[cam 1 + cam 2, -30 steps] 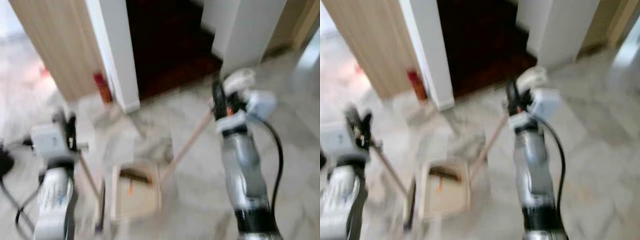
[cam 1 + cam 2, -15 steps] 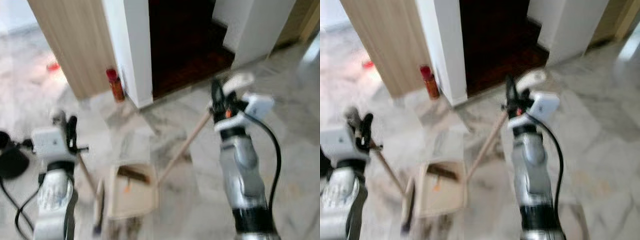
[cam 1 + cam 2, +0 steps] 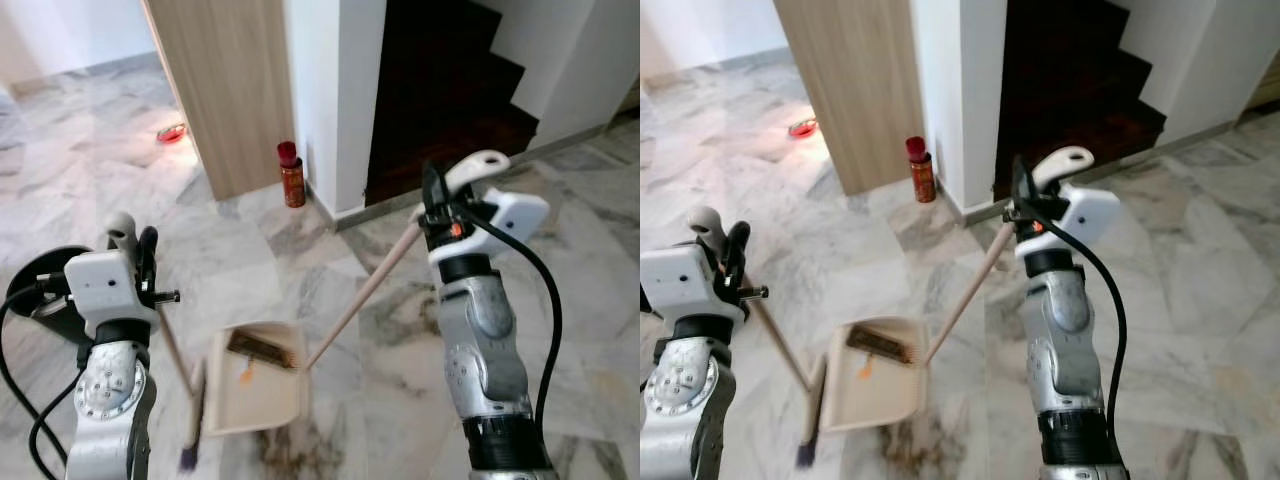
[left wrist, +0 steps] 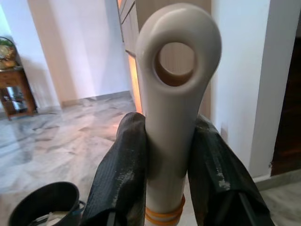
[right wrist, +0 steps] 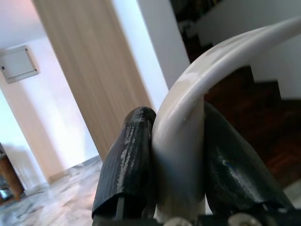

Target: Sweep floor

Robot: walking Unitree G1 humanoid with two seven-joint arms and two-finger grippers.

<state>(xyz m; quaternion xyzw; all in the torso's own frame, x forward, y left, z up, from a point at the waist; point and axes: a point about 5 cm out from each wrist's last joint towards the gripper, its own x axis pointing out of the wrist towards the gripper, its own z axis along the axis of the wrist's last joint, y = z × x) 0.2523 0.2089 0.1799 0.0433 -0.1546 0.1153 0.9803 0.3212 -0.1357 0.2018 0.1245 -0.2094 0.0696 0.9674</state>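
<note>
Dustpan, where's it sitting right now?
The dustpan hangs over the marble floor between both arms, the broom head along its left side.

Both silver arms reach forward, left gripper [image 4: 169, 155] and right gripper [image 5: 176, 162] with jaws clamped tight.

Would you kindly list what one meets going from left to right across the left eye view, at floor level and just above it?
Black bin → left gripper → broom → dustpan → red spray can → right gripper.
</note>
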